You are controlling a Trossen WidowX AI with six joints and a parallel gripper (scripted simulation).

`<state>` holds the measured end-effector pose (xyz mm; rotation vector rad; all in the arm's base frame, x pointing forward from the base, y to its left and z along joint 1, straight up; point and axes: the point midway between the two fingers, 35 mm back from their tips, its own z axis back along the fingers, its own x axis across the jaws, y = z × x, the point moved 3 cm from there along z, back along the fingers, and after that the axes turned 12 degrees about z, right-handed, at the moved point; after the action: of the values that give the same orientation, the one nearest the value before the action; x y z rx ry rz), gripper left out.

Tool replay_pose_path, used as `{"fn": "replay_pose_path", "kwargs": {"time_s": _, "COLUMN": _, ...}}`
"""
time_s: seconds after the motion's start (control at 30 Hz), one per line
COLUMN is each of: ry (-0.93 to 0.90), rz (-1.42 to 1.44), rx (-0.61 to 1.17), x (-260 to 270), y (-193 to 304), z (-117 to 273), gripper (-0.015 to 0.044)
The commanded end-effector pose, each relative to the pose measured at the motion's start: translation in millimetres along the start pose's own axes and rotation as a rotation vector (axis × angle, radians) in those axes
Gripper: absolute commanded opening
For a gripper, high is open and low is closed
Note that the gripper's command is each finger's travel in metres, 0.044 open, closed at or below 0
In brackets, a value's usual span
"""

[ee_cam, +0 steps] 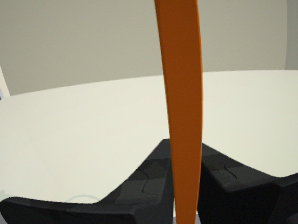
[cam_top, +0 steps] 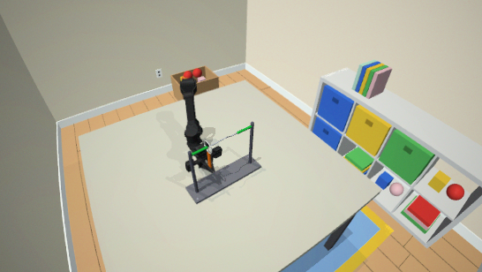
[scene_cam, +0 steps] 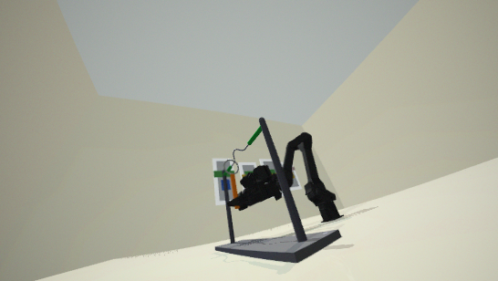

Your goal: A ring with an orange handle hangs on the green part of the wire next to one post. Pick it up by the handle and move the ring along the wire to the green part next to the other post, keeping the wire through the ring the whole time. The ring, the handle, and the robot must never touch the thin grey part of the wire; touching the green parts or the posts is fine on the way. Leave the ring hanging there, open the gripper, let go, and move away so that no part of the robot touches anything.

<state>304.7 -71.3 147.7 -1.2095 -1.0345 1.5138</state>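
The orange handle (cam_top: 209, 160) (scene_cam: 234, 186) (ee_cam: 184, 75) hangs steeply below its ring (cam_top: 207, 141) (scene_cam: 237, 164). The ring is around the wire near the inner end of the green part (cam_top: 199, 150) at the left post (cam_top: 193, 177) in the top view. Whether the ring touches the wire is too small to tell. My gripper (cam_top: 212, 170) (scene_cam: 234, 203) (ee_cam: 176, 145) is shut on the lower part of the handle. The thin grey wire (cam_top: 227, 139) (scene_cam: 242, 150) bends across to the other green part (cam_top: 244, 130) (scene_cam: 255, 135) at the right post (cam_top: 251, 147).
Both posts stand on a dark grey base (cam_top: 238, 170) (scene_cam: 319, 244) on the pale table (cam_top: 287, 212). The arm reaches in from behind the wire in the top view. A box of toys (cam_top: 199, 89) and a shelf (cam_top: 384, 99) stand beyond the table.
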Motion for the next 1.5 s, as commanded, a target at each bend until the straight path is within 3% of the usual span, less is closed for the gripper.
{"fn": "replay_pose_path", "kwargs": {"time_s": 0.0, "ry": 0.006, "rz": -0.007, "rx": -0.002, "x": 3.4, "y": -2.2, "z": 0.5, "gripper": -0.015}}
{"fn": "replay_pose_path", "kwargs": {"time_s": 0.43, "ry": 0.002, "rz": -0.029, "rx": 0.049, "x": 14.3, "y": -5.9, "z": 5.8, "gripper": -0.015}}
{"fn": "replay_pose_path", "kwargs": {"time_s": 1.47, "ry": -0.059, "rz": -0.47, "rx": 0.561, "x": 85.2, "y": -64.0, "z": 58.7, "gripper": -0.015}}
